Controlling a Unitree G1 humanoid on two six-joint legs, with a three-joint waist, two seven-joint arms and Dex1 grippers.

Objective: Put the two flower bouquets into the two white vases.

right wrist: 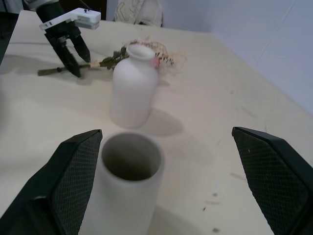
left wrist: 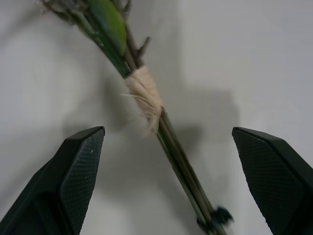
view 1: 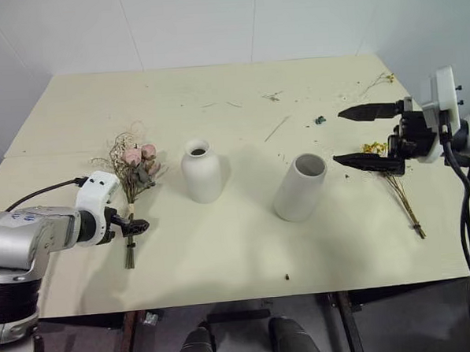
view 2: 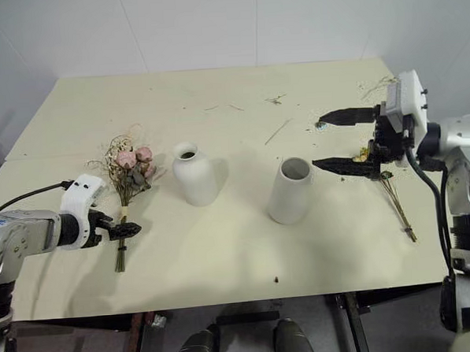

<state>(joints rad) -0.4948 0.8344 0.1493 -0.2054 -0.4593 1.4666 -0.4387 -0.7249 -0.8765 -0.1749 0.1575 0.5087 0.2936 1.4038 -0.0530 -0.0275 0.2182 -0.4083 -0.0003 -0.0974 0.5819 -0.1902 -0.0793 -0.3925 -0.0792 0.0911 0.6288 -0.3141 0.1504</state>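
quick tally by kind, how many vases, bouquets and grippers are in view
vases: 2, the bottle-shaped vase and the cylinder vase, both standing empty
bouquets: 2, the pink bouquet and the yellow bouquet, both lying on the table
grippers: 2, the left gripper and the right gripper, both open
total: 6

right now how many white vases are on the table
2. The rounded matte white bottle-shaped vase stands near the table's middle; the plain white wide-mouthed cylinder vase stands to its right. Both are empty, and none looks hidden.
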